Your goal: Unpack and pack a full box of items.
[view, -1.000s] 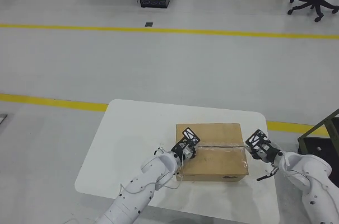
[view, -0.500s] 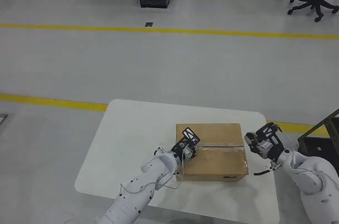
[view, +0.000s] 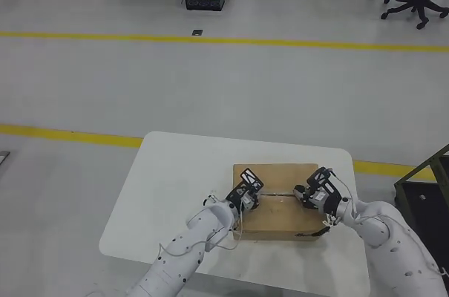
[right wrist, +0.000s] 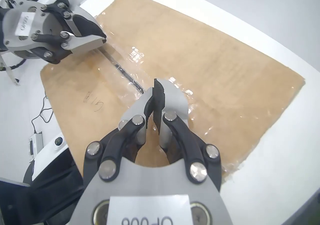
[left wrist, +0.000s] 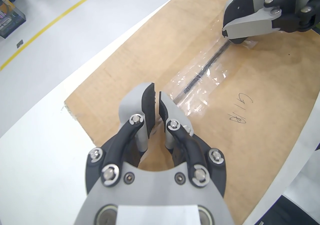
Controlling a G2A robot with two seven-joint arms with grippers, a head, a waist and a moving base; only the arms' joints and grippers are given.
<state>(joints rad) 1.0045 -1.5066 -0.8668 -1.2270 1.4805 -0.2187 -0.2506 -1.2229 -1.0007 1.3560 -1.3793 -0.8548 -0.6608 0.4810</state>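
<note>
A closed brown cardboard box (view: 282,178) lies on the white table (view: 172,200), its top seam (left wrist: 200,75) covered with clear tape. My left gripper (view: 248,184) is shut above the seam's left end, its fingertips (left wrist: 156,93) a narrow gap apart and holding nothing. My right gripper (view: 313,188) is shut too, with its tips (right wrist: 158,90) over the seam near the box's right end. The left wrist view catches the right gripper (left wrist: 231,35) touching the taped seam, and the right wrist view catches the left gripper (right wrist: 97,38) at the other end.
The box sits on the table's right half, with bare tabletop (view: 168,185) to its left. A dark green metal rack (view: 432,185) stands just off the table's right edge. Yellow floor lines (view: 61,135) run behind the table.
My right gripper has moved left from beside the box's right edge to over the taped seam on top. The left gripper has stayed at the seam's left end.
</note>
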